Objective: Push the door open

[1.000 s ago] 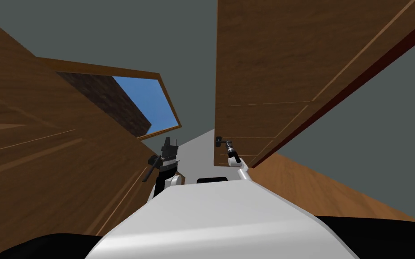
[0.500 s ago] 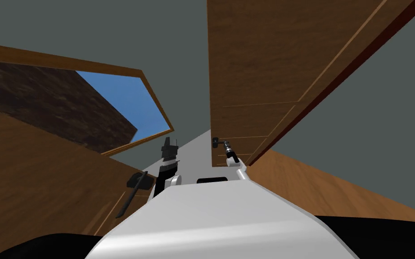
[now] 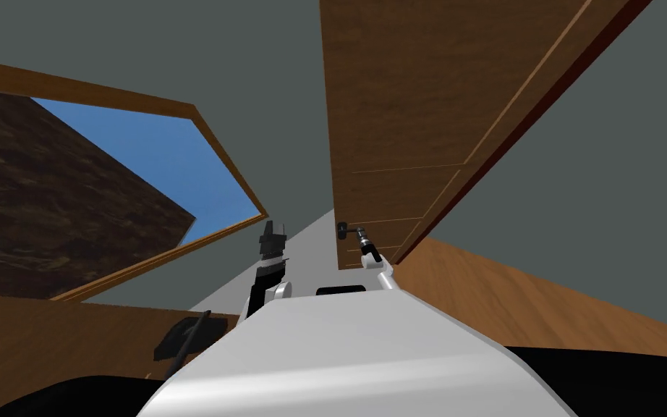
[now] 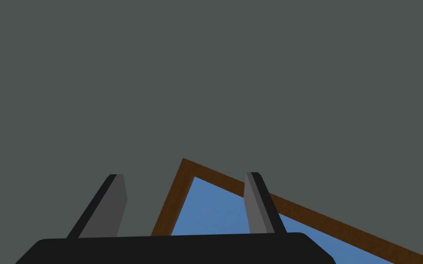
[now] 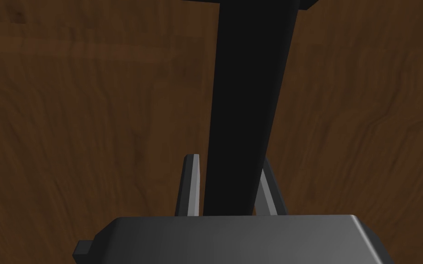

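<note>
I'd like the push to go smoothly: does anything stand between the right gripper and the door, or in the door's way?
Nothing stands between them: the right gripper is shut on the black handle of the door, fingers at its sides. In the head view nothing visible stands by the door; what lies behind it is hidden.

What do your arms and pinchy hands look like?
Each gripper has two thin, light grey, blade-like fingers rising from a boxy body. The box is black on the left gripper and dark grey on the right gripper. The left forearm is mostly black with a white joint. The right forearm is white with dark rings.
</note>
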Robot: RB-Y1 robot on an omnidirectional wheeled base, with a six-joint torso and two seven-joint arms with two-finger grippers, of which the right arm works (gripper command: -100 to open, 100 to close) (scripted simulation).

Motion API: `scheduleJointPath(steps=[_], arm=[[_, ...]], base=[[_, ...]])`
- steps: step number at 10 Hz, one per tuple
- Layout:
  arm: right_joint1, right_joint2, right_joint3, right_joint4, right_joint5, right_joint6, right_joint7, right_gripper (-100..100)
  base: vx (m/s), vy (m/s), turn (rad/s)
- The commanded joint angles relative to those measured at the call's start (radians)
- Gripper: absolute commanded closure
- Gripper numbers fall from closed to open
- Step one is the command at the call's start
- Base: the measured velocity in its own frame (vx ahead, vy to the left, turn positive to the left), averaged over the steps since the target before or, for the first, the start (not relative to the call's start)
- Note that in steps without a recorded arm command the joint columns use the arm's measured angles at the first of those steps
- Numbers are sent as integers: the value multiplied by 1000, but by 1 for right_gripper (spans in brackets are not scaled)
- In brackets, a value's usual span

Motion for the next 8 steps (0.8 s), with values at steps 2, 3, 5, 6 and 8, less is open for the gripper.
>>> scheduleJointPath(steps=[2,3,5,6,8], arm=[[-3,-6,11,-1,-20,-5,22,100],[-5,-2,30,1,-34,-6,36,100],[-6,2,48,3,-47,-7,49,100],[-8,6,66,5,-61,-8,62,100],[-10,15,91,9,-80,-9,81,100]], base=[[101,55,-179],[106,74,-242],[109,65,-204],[125,70,-279],[127,95,-234]])
